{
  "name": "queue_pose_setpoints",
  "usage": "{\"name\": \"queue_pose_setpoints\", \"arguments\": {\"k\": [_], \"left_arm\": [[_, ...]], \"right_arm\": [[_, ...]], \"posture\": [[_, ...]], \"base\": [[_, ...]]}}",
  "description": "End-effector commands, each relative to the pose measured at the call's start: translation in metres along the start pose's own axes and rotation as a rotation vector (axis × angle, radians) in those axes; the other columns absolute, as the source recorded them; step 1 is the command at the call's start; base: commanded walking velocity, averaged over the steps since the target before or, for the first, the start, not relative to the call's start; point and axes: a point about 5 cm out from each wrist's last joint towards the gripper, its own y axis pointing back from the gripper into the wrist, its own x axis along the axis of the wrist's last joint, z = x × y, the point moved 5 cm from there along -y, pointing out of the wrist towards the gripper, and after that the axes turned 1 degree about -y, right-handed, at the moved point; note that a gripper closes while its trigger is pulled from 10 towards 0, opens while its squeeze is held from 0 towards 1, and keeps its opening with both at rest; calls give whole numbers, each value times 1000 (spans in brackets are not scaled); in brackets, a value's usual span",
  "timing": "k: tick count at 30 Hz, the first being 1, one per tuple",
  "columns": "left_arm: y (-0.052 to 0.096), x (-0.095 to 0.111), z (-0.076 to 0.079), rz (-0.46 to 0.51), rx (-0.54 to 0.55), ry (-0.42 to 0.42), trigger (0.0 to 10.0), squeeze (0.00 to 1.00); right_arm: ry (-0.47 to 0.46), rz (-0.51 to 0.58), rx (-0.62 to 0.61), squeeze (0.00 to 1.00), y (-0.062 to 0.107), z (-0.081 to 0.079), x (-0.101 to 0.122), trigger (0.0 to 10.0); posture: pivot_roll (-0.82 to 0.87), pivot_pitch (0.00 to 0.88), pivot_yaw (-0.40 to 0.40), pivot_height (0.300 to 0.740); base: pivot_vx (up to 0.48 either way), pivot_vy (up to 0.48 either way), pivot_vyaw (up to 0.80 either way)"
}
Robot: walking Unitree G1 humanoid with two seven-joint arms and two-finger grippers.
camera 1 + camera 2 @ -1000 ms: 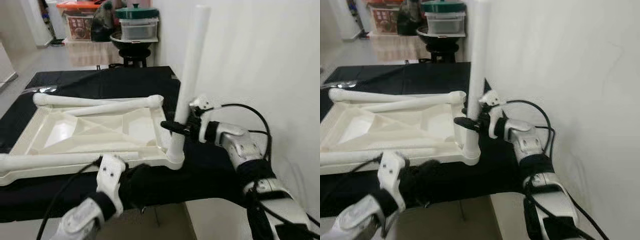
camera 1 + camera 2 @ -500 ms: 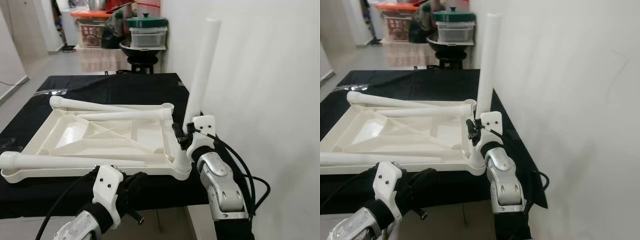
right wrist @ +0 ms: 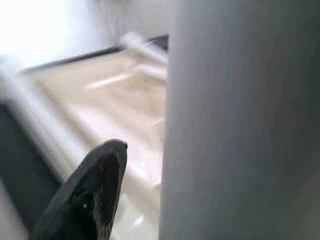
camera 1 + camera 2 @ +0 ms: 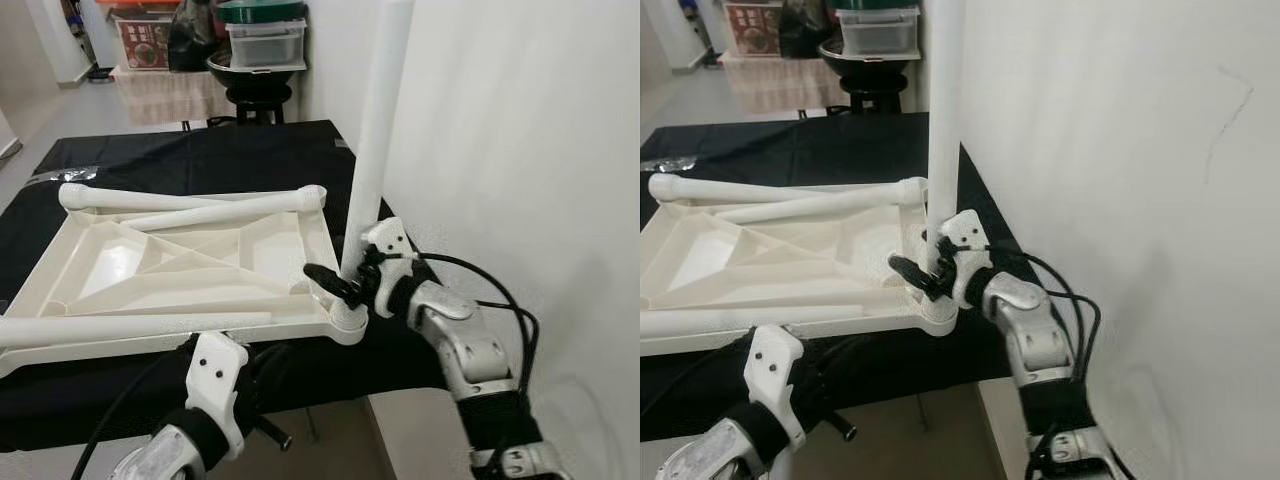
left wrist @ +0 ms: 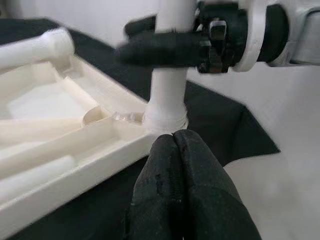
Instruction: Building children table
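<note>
— Position of the upright leg (image 4: 375,140)?

— Standing in the near right corner socket of the inverted white table frame (image 4: 180,265), on the black-covered tabletop (image 4: 200,160).

— Tools?

— Right tool (image 4: 340,283) is open around that leg low down. Left tool (image 5: 182,187) fingers pressed together, empty, in front of the tabletop edge.

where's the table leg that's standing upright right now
The upright leg stands in the near right corner of the upside-down tabletop, beside the white wall, with the right gripper open around its lower part.
</note>
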Motion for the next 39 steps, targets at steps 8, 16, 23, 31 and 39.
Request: {"name": "queue_pose_setpoints", "arguments": {"k": [8, 16, 23, 31, 39], "left_arm": [[-5, -1, 2, 8, 7, 15, 10000, 0], [-7, 0, 5, 10, -1, 26, 10000, 0], [-9, 2, 6, 15, -6, 30, 10000, 0], [-12, 6, 2, 28, -8, 25, 10000, 0], [-16, 5, 0, 30, -10, 20, 10000, 0]], "right_arm": [[-11, -80, 164, 0, -6, 9, -7, 0], [-9, -57, 200, 0, 7, 18, 1, 0], [26, -55, 70, 0, 19, 30, -3, 0], [-103, -128, -743, 0, 34, 16, -50, 0], [-67, -85, -605, 0, -4, 2, -41, 0]], "posture": [[-11, 56, -84, 740], [-22, 66, -76, 740], [-42, 85, -79, 740], [-70, 101, -67, 740], [-64, 76, -76, 740]], "base": [[0, 0, 0], [0, 0, 0], [0, 0, 0], [0, 0, 0], [0, 0, 0]]}}
